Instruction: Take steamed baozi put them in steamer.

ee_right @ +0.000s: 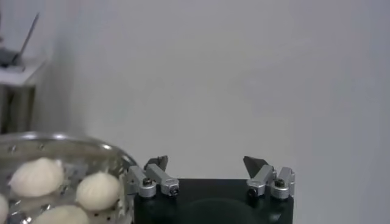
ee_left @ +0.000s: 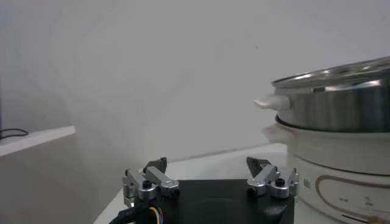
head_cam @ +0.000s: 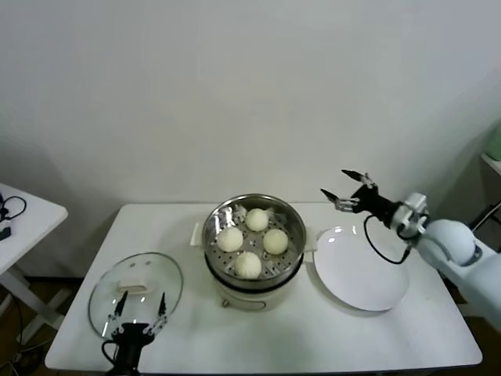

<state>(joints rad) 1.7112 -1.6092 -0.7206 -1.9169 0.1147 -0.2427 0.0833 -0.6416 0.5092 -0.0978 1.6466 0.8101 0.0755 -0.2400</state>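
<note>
The shiny steel steamer (head_cam: pixel 291 227) stands mid-table on its white pot base. Several off-white steamed baozi (head_cam: pixel 248 264) lie on its perforated floor, and some show in the right wrist view as the baozi (ee_right: pixel 97 190). My right gripper (head_cam: pixel 345 189) hangs open and empty in the air, to the right of the steamer and above the far edge of the white plate (head_cam: pixel 362 274); its jaws (ee_right: pixel 206 163) stand wide apart. At the table's front left my left gripper (head_cam: pixel 140 309) is open and empty, over the glass lid (head_cam: pixel 135 292), with the steamer wall (ee_left: pixel 341 103) beside it.
The white plate lies bare to the right of the steamer. The glass lid lies flat at the front left. A second white table (head_cam: pixel 19 223) stands off to the left. A plain wall runs behind the table.
</note>
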